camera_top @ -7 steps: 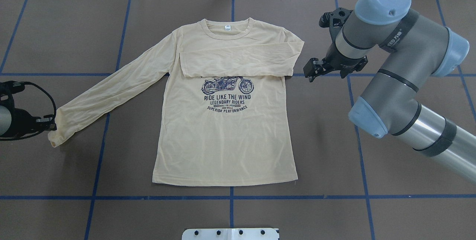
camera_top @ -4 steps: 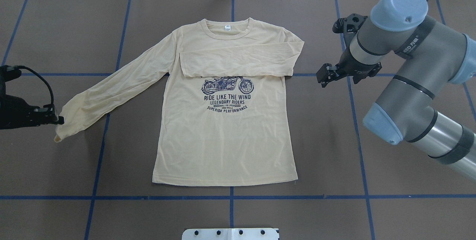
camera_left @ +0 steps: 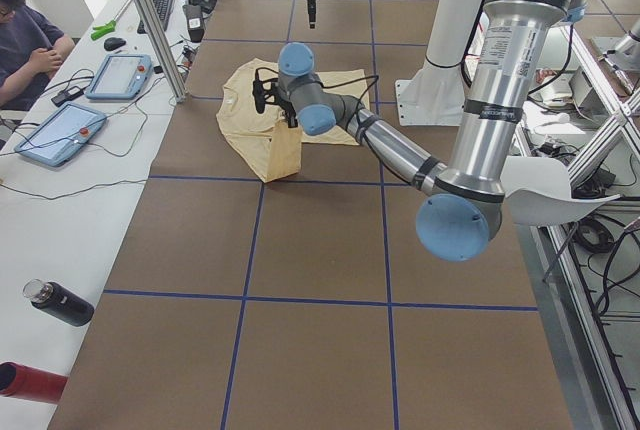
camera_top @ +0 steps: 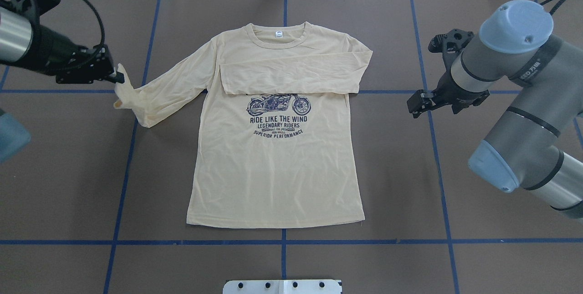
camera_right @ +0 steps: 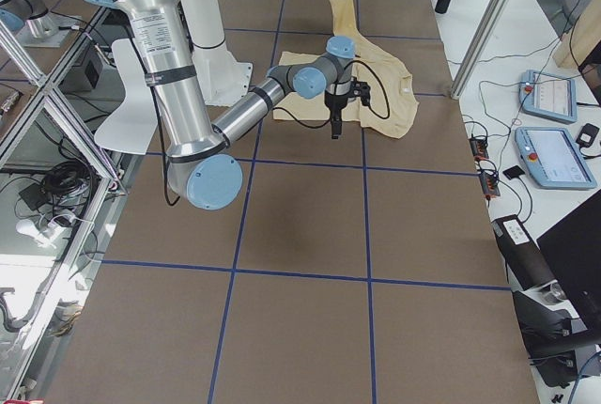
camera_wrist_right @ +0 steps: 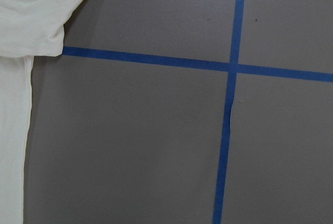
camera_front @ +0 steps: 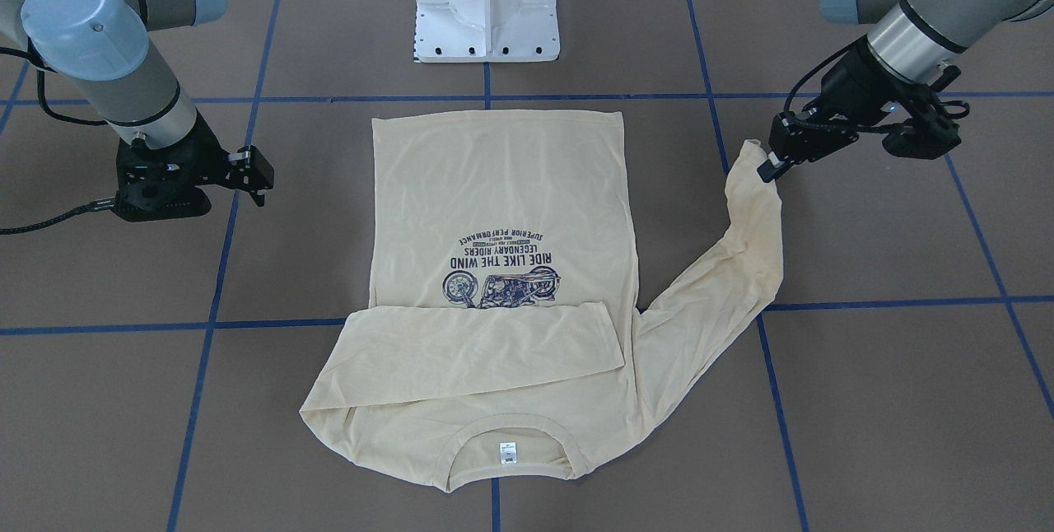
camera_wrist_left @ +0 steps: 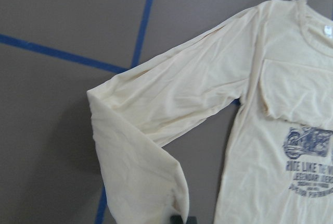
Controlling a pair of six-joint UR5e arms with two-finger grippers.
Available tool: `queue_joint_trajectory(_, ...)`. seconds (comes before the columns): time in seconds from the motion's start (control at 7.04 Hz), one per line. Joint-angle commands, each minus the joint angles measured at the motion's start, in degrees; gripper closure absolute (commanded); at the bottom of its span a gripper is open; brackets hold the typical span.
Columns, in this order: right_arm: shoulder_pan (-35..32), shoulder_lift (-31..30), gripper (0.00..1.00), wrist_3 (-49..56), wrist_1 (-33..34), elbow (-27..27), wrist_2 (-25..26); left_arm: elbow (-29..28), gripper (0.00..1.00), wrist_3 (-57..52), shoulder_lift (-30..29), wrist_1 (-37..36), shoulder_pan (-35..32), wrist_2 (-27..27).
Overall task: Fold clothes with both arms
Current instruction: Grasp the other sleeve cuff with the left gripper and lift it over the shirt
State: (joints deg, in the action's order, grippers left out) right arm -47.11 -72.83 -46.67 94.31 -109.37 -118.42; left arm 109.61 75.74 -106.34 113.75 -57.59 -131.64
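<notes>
T-shirt cuff hangs pinched in left tool.

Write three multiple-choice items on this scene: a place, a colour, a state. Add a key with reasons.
1. The folded sleeve lies: A across the shirt above the print; B over the hem; C stretched out sideways.
2. The grid lines are: A red; B blue; C white.
3. The left pincer is: A resting on the print; B far from the shirt; C shut on the other sleeve's end.
Key: A, it spans the shirt; B, the tape is blue; C, that sleeve's end hangs from its tips.
</notes>
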Motion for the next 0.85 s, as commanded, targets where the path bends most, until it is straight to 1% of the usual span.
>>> queue_joint_trajectory(0.0, 0.0, -0.5, 0.00, 0.0, 0.0, 0.0, 0.0, -2.0, 1.00, 8.0, -12.7, -6.8, -1.9, -3.4)
queue_joint_trajectory(0.28, 0.1, -0.5, 0.00, 0.0, 0.1, 0.4, 0.0, -5.5, 1.00, 20.8, -23.5, -6.0, -0.8, -4.1)
queue_joint_trajectory(0.43, 0.1, -0.5, 0.00, 0.0, 0.0, 0.6, 0.0, -6.9, 1.00, 24.9, -26.1, -4.6, 3.8, -3.6)
queue_joint_trajectory(0.71, 0.2, -0.2, 0.00, 0.0, 0.0, 0.8, 0.1, -16.0, 1.00, 29.0, -29.3, 9.1, 9.5, -2.8)
